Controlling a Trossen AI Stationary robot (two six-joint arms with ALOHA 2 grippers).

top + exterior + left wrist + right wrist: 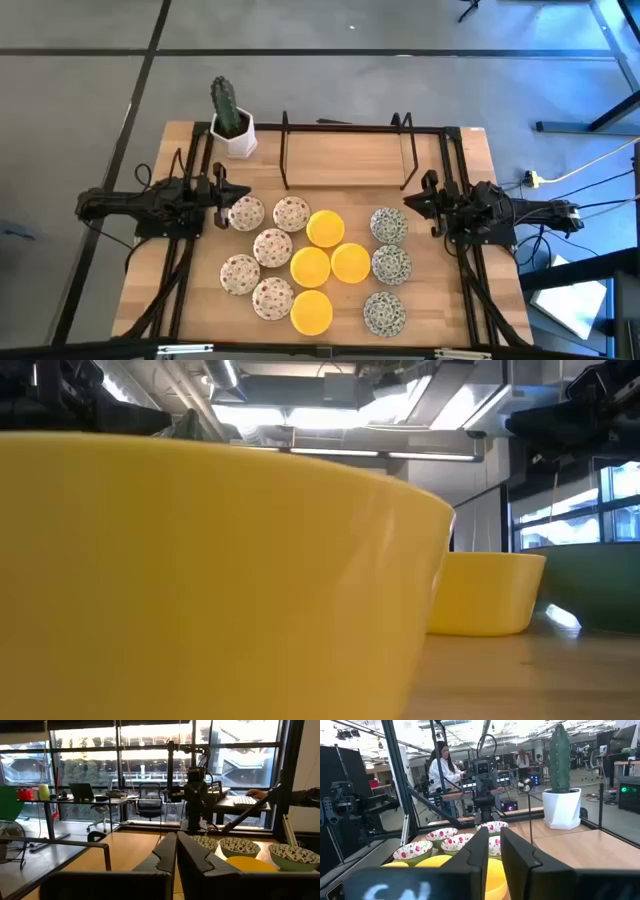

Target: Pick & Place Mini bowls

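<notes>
Overhead view spans the table (330, 160); low view sits against a yellow bowl (200, 580); wrist views face across.

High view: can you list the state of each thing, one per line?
Left gripper: shut, holding nothing, at the table's left edge.
Right gripper: slightly open, holding nothing, at the table's right edge.
Red-speckled bowls: five, upright, left cluster.
Yellow bowls: four, upright, middle.
Grey-green bowls: three, upright, in a column on the right.
Cactus pot: upright, back left corner.
Wire rack: standing at the back.
</notes>
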